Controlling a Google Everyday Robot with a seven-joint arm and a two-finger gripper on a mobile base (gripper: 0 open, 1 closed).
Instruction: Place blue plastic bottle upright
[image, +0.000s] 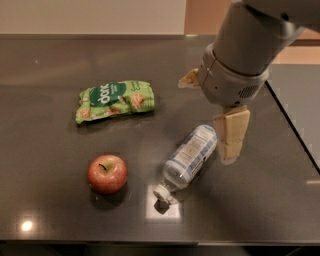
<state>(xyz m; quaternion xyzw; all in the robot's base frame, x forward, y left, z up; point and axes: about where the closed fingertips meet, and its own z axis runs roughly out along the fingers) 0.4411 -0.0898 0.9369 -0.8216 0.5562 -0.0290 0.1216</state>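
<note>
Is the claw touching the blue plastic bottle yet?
Cannot tell. In the camera view the claw lines up edge to edge with the base end of the lying blue plastic bottle, no plain gap, but it may hang higher.

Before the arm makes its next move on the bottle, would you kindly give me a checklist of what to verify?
1. Blue plastic bottle upright: not ok; it lies on its side, white cap toward the near edge.
2. Gripper around the bottle: not ok; it hangs beside the bottle's far end, on the right.
3. Gripper touching the bottle: cannot tell.
4. Apple out of the way: ok; apart, left of the bottle.
5. Green snack bag out of the way: ok; farther back, on the left.
</note>
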